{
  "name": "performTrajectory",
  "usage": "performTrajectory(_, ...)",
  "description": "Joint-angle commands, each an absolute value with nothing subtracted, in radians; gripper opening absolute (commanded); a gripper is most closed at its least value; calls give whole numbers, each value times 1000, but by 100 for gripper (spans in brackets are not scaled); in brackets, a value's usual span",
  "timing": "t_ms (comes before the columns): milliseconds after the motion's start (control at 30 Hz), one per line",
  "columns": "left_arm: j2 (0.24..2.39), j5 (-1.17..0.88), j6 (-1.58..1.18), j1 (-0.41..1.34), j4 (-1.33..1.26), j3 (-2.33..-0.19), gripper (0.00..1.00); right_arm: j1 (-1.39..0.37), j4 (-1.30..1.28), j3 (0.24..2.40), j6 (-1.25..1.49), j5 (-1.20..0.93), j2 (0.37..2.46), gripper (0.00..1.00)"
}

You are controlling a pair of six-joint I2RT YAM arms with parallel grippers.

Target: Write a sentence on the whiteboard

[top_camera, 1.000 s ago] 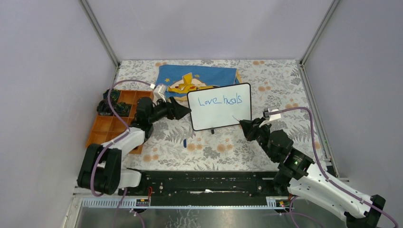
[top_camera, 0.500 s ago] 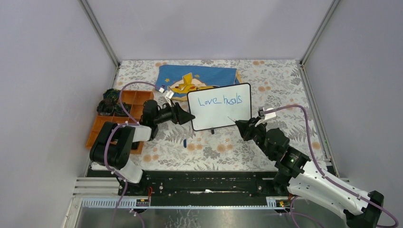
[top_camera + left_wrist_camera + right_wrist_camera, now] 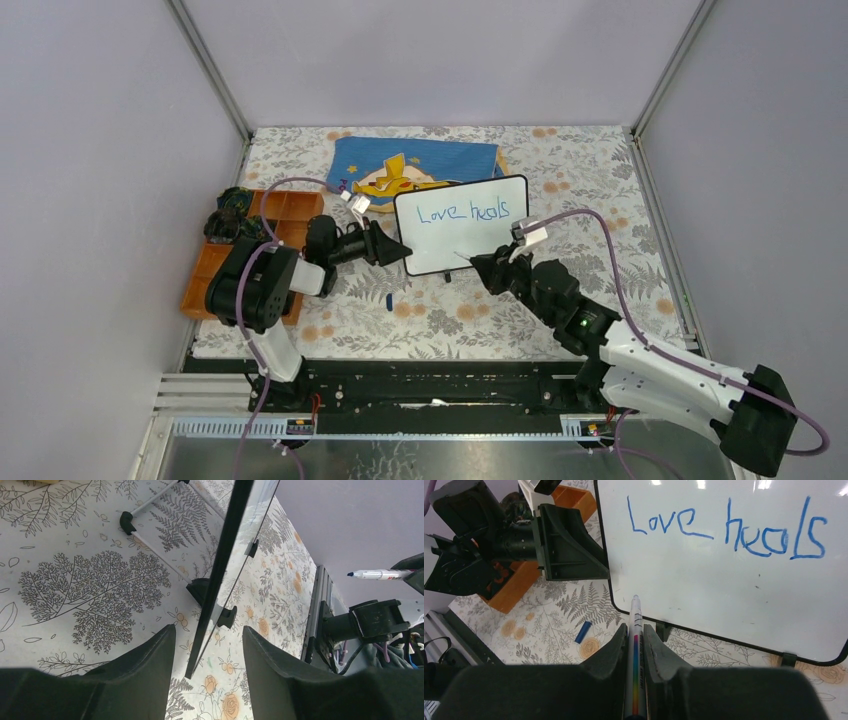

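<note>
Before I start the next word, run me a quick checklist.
1. Marker in right claw: pinched between the fingers, tip pointing forward. Ok.
2. Cap off: tip bare, blue cap lies loose. Ok.
3. Left claw bracing the board: jaws straddle its left edge with gaps on both sides, no grip. Not ok.
4. Room under the writing: blank. Ok.
5. Tip touching the board's surface: cannot tell.
</note>
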State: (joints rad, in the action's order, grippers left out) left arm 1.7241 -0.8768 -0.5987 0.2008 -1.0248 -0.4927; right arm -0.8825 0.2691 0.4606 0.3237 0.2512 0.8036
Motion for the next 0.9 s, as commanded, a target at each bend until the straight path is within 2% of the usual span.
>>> performTrajectory(0, 1771, -909, -637, 194, -1192, -498, 57, -882, 399, 469, 332, 203, 849, 0)
performTrajectory(567, 1847, -922, -677, 183, -1282, -512, 33, -882, 502, 506, 322, 174, 1017, 0)
performTrajectory(867, 1849, -911, -672, 179, -1287, -508, 20, -931, 616, 495, 252, 305, 1098, 0)
